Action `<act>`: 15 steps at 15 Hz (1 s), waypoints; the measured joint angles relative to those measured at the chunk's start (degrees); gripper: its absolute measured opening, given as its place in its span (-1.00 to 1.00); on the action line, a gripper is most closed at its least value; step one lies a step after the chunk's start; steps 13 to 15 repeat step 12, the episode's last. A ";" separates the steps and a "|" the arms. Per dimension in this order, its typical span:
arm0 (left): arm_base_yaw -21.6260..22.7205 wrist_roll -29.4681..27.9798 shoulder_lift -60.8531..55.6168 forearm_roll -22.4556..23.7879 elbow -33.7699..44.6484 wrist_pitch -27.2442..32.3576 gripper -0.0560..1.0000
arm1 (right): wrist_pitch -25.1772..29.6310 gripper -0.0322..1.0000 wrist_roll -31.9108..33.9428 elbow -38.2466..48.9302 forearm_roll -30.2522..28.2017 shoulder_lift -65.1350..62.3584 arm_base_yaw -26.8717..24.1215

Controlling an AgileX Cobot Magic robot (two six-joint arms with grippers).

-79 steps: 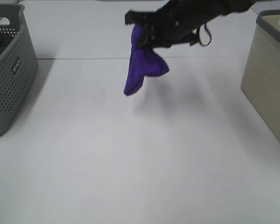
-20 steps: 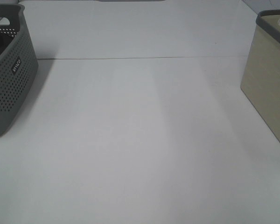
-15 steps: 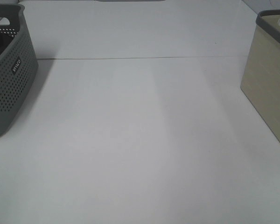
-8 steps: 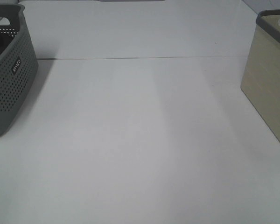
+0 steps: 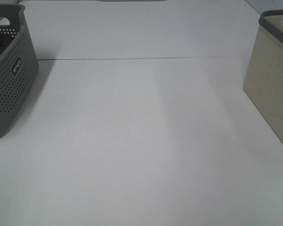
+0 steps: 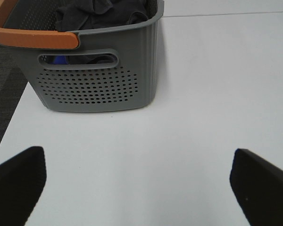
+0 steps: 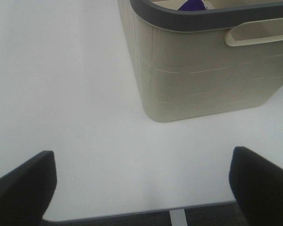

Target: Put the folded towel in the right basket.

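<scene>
On grey basket (image 5: 9,84), "VYSCO"-like label (image 5: 15,66), letters blurred

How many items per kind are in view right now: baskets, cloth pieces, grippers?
Baskets: 2 (grey perforated plastic basket with an orange handle; beige plastic basket with a dark grey rim)
Cloth: 2 visible (dark grey cloth pile in the grey basket; purple towel in the beige one)
Grippers: 2, both open (left gripper; right gripper)
Total: 6
</scene>
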 joint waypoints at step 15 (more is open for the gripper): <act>0.00 0.00 0.00 0.00 0.00 0.00 0.98 | 0.00 0.91 0.00 0.00 0.29 0.00 0.00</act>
